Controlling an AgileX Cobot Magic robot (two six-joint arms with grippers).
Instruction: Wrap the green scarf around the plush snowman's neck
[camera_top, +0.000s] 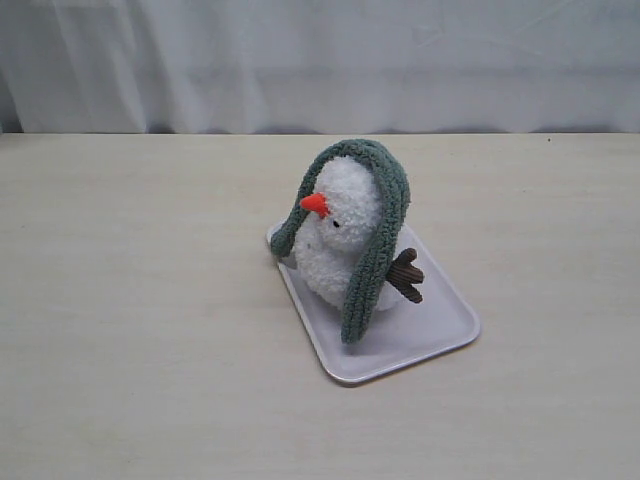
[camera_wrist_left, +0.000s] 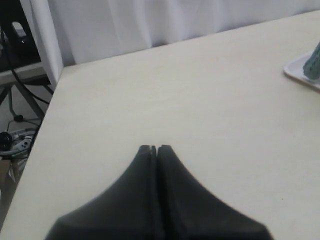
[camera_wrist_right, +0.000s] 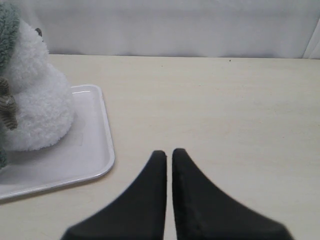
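Left gripper (camera_wrist_left: 153, 148) & right gripper (camera_wrist_right: 169, 151): both shut, empty, well apart from the tray (camera_top: 440, 325). Scarf (camera_top: 378, 262) sits over the snowman (camera_top: 335, 262)'s head, mid-table, not at the neck. Prob. best: pinch hanging ends low, slide down, cross in front w/o tipping him.

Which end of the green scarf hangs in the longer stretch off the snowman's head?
The scarf end by the brown twig arm, trailing down to the tray; the other end, under the orange nose, is shorter.
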